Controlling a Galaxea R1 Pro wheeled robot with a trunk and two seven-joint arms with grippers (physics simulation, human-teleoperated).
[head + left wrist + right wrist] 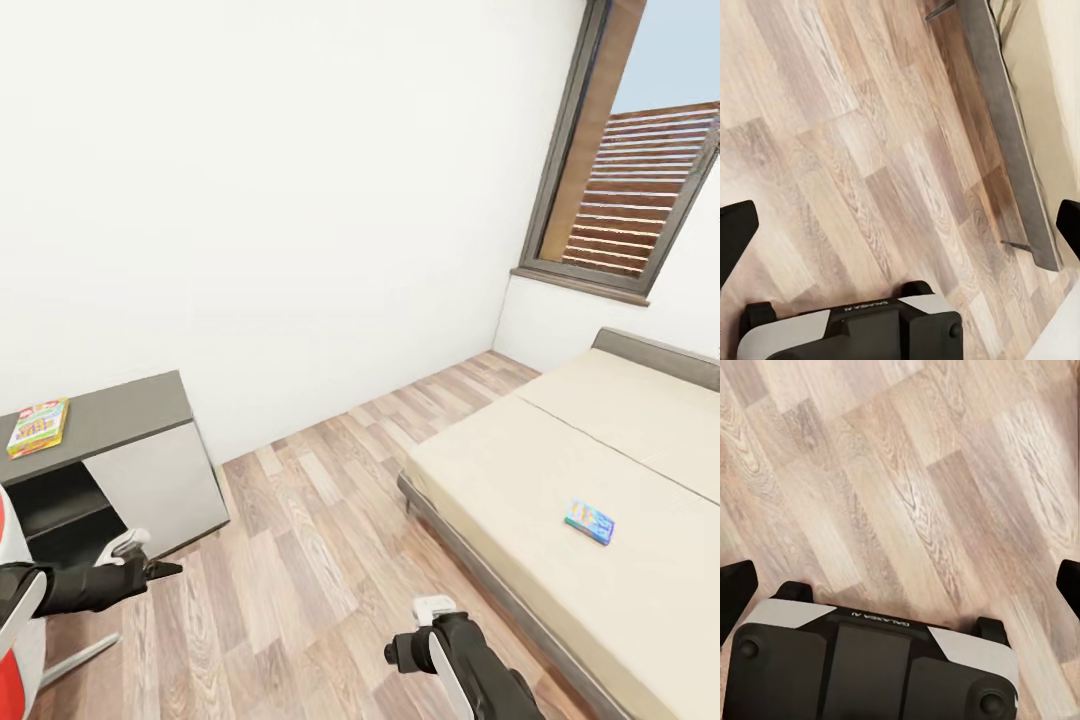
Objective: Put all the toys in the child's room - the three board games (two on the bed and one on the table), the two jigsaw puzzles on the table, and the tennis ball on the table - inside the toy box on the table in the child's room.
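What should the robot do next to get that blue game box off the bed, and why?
Probably roll the base closer to the bed, since the blue board game lies well out on the mattress, beyond the right end effector, which hangs over bare wood floor. Both end effectors look open with nothing between the fingers, so the right one seems ready to reach once near.

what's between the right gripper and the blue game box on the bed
Nothing visible stands between them. The blue board game lies alone on the bed, and only bare wood floor and the bed's edge separate it from the right gripper, whose fingers are spread and empty.
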